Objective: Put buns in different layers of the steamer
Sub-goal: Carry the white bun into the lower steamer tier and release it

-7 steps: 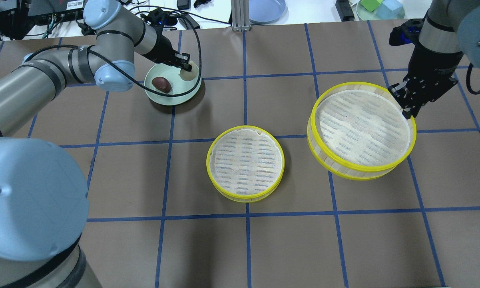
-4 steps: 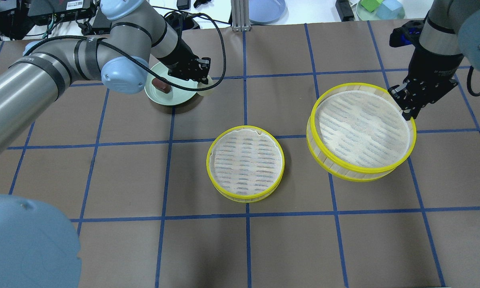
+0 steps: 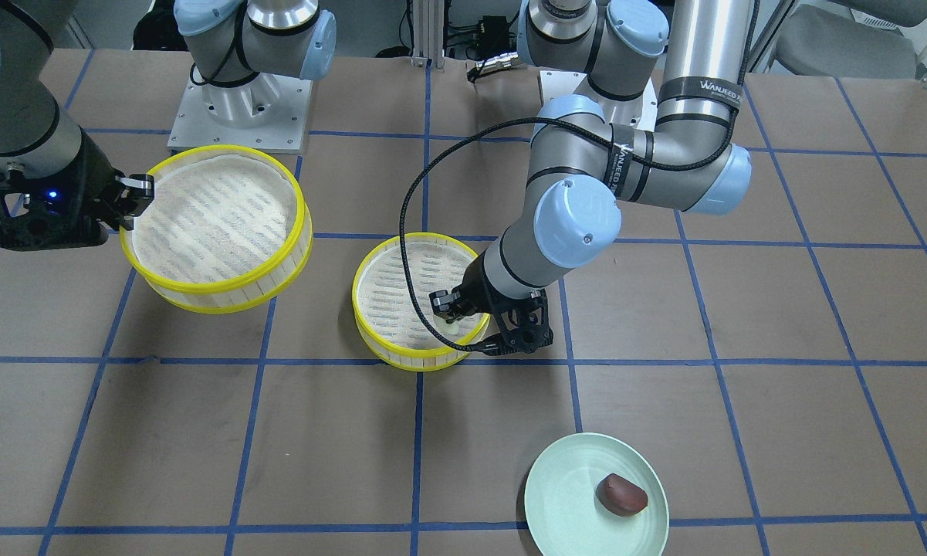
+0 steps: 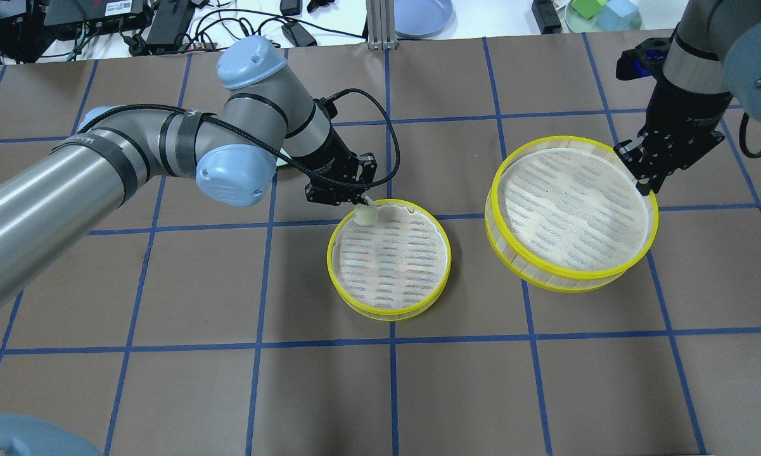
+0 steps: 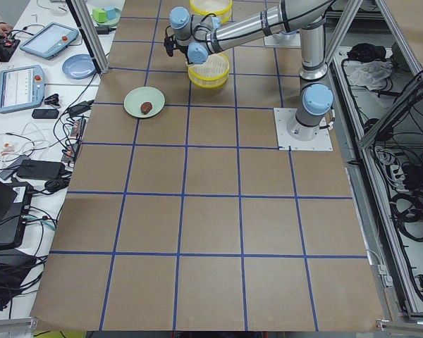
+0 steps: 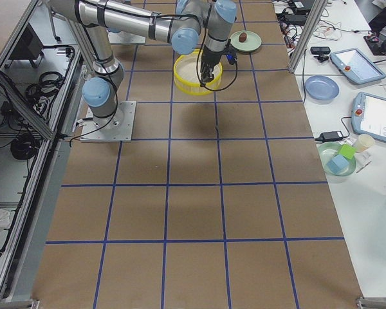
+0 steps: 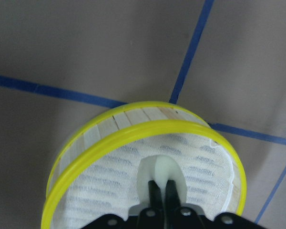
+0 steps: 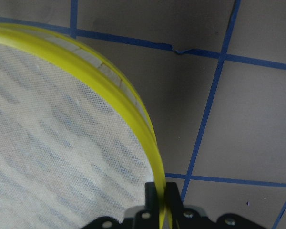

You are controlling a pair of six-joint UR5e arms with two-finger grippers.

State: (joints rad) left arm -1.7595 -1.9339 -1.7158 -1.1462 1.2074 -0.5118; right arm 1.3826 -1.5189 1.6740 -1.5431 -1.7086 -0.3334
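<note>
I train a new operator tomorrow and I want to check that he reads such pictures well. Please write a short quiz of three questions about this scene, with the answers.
1. True or false: the brown bun lies in a steamer tray.
2. What does the left gripper hold? A) the white bun B) a tray rim C) nothing
3. Fill in: the tilted tray is gripped at its rim by the ____ gripper.

Key
1. False: it lies on the green plate.
2. A: it is held over the flat tray, near its rim.
3. Right: the right gripper is clamped on the yellow rim.
</note>
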